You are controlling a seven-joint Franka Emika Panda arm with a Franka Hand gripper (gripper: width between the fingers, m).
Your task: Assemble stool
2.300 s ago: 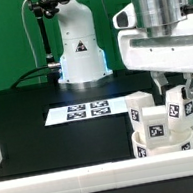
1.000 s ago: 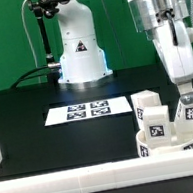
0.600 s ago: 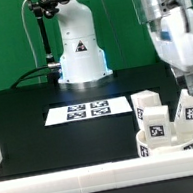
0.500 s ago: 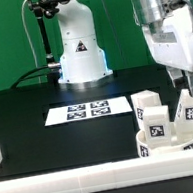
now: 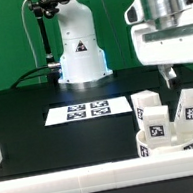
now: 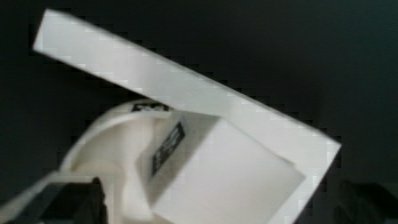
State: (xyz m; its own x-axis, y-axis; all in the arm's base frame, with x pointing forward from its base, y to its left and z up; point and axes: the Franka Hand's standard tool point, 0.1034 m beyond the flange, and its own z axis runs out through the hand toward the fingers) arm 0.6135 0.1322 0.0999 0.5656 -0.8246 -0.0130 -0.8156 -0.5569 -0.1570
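Stool parts (image 5: 168, 124) stand grouped at the counter's near corner on the exterior view's right: the round disc seat (image 5: 160, 141) sits low, with three block legs (image 5: 150, 101) rising from or behind it, each showing a black-and-white tag. The right-hand leg (image 5: 190, 106) leans slightly. The group sits just behind the white border rail (image 5: 87, 179) along the front edge. The claw (image 5: 179, 71) hangs above the legs with its jaws spread wide, holding nothing and clear of the tops. In the wrist view a white leg edge (image 6: 196, 95) and the seat's curved rim (image 6: 111, 140) fill the frame. The marker board (image 5: 84, 112) lies flat mid-counter, well apart from the parts. The black counter (image 5: 28, 125) is open toward the exterior view's left.
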